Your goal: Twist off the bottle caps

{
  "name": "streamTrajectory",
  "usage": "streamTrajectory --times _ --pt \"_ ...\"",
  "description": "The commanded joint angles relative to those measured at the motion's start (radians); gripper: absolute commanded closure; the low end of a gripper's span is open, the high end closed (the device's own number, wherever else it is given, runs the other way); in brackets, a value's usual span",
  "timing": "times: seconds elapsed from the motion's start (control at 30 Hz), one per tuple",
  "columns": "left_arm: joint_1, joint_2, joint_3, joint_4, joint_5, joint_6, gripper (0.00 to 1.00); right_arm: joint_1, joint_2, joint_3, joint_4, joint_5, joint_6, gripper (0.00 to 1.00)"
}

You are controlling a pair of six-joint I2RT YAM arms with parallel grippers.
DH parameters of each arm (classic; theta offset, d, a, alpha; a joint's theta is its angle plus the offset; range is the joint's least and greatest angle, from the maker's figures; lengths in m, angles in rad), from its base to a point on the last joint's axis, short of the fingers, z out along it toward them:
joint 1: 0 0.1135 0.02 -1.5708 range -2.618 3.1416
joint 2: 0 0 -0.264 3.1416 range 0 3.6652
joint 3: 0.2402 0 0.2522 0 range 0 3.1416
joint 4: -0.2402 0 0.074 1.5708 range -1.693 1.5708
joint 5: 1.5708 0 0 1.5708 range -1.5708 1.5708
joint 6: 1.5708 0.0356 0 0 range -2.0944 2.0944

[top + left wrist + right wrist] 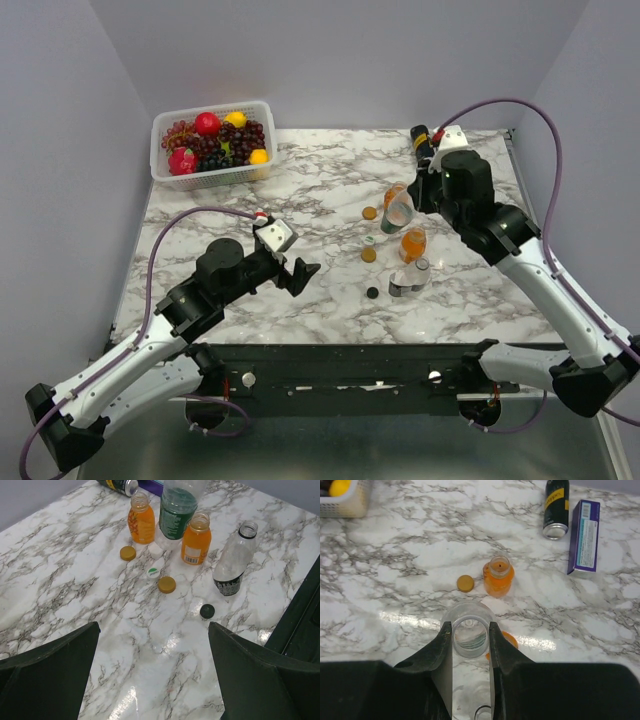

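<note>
My right gripper (470, 626) is shut on the neck of a clear bottle (469, 611) with a green label; its mouth is open. It also shows tilted in the top view (400, 212) and the left wrist view (176, 510). Two open orange juice bottles (141, 522) (196, 540) stand beside it. An open clear bottle (232, 562) with a dark label stands to the right. Two orange caps (128, 553) (166, 584), a white-and-green cap (153, 572) and a black cap (207, 611) lie loose on the marble. My left gripper (152, 626) is open and empty, short of the caps.
A white basket (165, 175) of fruit stands at the table's back left. A black drink can (556, 507) and a blue box (585, 536) lie at the back right, beyond the bottles. The table's front edge (400, 345) runs some way in front of the bottles.
</note>
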Motion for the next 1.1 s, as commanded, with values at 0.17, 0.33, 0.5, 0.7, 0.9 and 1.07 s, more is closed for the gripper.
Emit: streamTrajectory --times 0.17,0.33,0.5,0.7,0.9,1.07 --pt "-0.004 0.005 0.005 0.01 -0.004 -0.005 0.01 -0.002 0.139 0.06 -0.009 0.152 -0.062 0.99" --pt "-0.006 0.008 0.007 0.009 -0.002 -0.003 0.01 -0.008 0.175 0.049 0.016 0.145 -0.067 0.99" --pt "-0.006 0.015 0.01 0.006 0.004 -0.002 0.01 -0.028 0.211 0.042 0.028 0.14 -0.058 0.99" --pt "-0.006 0.012 0.008 0.006 0.004 -0.002 0.01 -0.048 0.221 0.011 0.079 0.122 -0.049 0.99" --pt "-0.006 0.017 0.008 0.004 0.008 -0.002 0.01 -0.059 0.241 -0.004 0.11 0.112 -0.041 0.99" --pt "-0.006 0.018 0.01 0.004 0.013 -0.002 0.01 -0.062 0.268 -0.011 0.111 0.103 -0.035 0.99"
